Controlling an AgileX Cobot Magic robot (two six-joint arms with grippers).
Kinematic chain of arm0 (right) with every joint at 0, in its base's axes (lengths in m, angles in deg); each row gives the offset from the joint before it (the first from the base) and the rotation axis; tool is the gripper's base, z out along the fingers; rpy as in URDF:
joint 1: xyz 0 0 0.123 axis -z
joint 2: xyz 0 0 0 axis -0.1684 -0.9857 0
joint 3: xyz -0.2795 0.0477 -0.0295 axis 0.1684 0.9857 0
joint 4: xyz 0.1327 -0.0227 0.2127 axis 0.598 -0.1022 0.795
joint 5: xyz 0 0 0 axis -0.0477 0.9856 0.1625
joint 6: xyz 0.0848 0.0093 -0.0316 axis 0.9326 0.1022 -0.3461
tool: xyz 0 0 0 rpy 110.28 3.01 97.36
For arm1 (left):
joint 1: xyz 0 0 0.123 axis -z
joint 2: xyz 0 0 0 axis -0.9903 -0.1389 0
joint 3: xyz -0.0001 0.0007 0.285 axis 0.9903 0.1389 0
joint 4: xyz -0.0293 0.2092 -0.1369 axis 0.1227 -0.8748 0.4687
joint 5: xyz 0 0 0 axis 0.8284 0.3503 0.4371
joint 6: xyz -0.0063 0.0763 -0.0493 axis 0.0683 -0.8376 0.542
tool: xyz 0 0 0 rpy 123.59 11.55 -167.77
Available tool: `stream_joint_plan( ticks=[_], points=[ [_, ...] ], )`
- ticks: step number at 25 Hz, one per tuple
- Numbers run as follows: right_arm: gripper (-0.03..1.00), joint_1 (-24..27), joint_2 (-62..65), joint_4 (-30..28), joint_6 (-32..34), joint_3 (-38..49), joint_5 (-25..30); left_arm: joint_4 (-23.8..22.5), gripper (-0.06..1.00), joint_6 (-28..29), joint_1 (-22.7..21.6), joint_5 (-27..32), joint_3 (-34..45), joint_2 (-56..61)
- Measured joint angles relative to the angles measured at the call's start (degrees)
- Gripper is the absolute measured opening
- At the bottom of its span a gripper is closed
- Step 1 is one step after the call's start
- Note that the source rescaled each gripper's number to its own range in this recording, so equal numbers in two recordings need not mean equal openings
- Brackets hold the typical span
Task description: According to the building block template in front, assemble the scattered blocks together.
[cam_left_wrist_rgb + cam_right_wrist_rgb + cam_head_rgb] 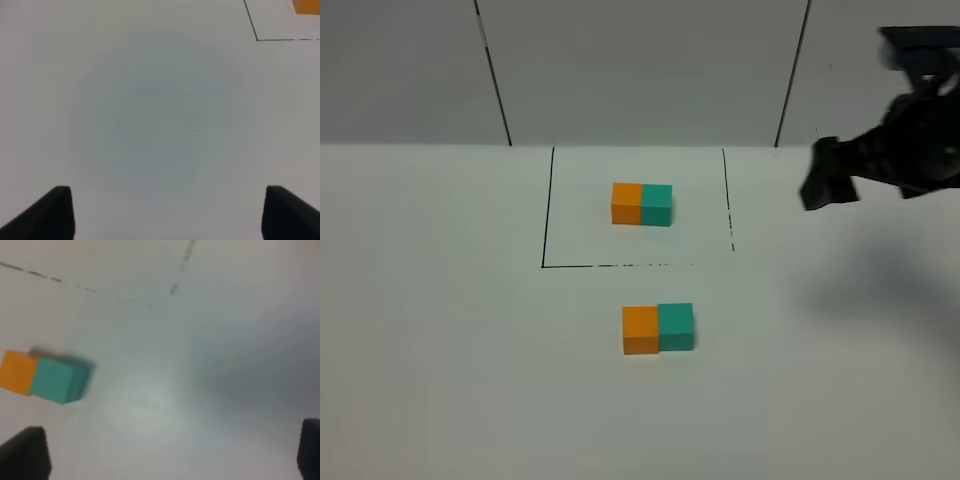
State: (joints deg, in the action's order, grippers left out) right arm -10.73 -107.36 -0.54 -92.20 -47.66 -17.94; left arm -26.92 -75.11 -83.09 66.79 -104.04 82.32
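Observation:
The building block template, an orange-and-teal bar, lies inside a black square outline. In front of the outline the loose orange cube and teal cube sit side by side and touching, with the teal one set slightly further back. My right gripper hangs open and empty above the table, to the right of the outline. The right wrist view shows the gripper wide open, with the orange cube and teal cube off to one side. My left gripper is open over bare table and is out of the exterior view.
The white table meets a grey panelled wall at the back. The left wrist view shows a corner of the outline and a sliver of the template's orange end.

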Motion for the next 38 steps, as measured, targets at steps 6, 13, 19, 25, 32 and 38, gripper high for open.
stream_joint_plan(
  ticks=[6,13,19,25,32,38],
  points=[
    [1.0,8.3,21.3,-2.4,5.9,19.5,-1.0,0.0,0.61,-0.1,0.0,0.0,0.0,0.0],
    [1.0,11.6,49.0,-12.4,15.7,39.2,-1.5,0.0,0.61,-0.1,0.0,0.0,0.0,0.0],
    [1.0,10.4,65.6,-12.5,18.2,45.6,2.9,0.0,0.61,-0.1,0.0,0.0,0.0,0.0],
    [1.0,8.6,72.3,-12.1,18.3,46.9,4.9,0.0,0.61,-0.1,0.0,0.0,0.0,0.0],
    [1.0,8.6,80.4,-11.9,17.7,51.4,4.1,0.0,0.61,-0.1,0.0,0.0,0.0,0.0],
    [1.0,6.9,86.4,-11.9,17.2,53.3,3.8,0.0,0.61,-0.1,0.0,0.0,0.0,0.0]
  ],
)
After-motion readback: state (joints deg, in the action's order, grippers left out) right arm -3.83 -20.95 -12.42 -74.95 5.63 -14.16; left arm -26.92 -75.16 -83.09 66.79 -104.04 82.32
